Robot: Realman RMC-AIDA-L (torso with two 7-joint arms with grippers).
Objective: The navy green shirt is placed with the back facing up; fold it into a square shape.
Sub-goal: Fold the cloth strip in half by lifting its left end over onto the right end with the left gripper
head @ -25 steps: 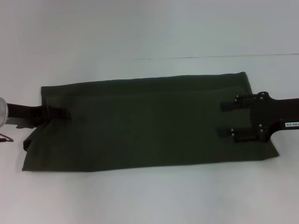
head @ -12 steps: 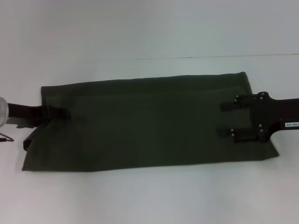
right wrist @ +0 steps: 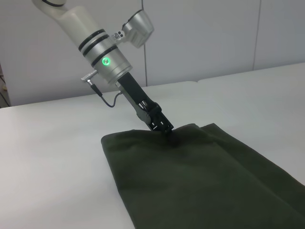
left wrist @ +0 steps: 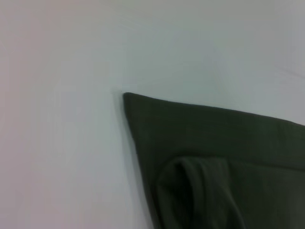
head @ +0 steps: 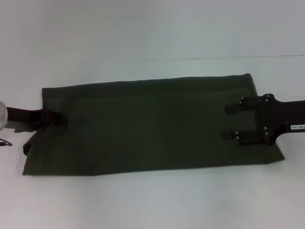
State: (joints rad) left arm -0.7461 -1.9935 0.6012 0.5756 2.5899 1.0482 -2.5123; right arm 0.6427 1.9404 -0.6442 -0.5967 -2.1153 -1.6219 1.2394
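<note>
The navy green shirt (head: 152, 124) lies flat as a long folded band across the white table, plain side up. My right gripper (head: 231, 121) is open over the band's right end, one finger near the far edge and one nearer the front, both well above the cloth. My left gripper (head: 59, 116) reaches just over the shirt's left edge. In the right wrist view the left gripper (right wrist: 164, 126) has its tip down on the shirt (right wrist: 190, 176) near that end. The left wrist view shows a corner of the shirt (left wrist: 214, 143) with a small raised fold.
The white table (head: 152, 200) stretches on all sides of the shirt. A thin seam line (head: 214, 59) crosses it behind the shirt. A dark flap of cloth (head: 27, 144) sticks out at the shirt's left front. A pale wall (right wrist: 214, 38) stands behind the table.
My left gripper has drawn back a little to the left over the shirt's edge. The shirt and the right gripper have not moved.
</note>
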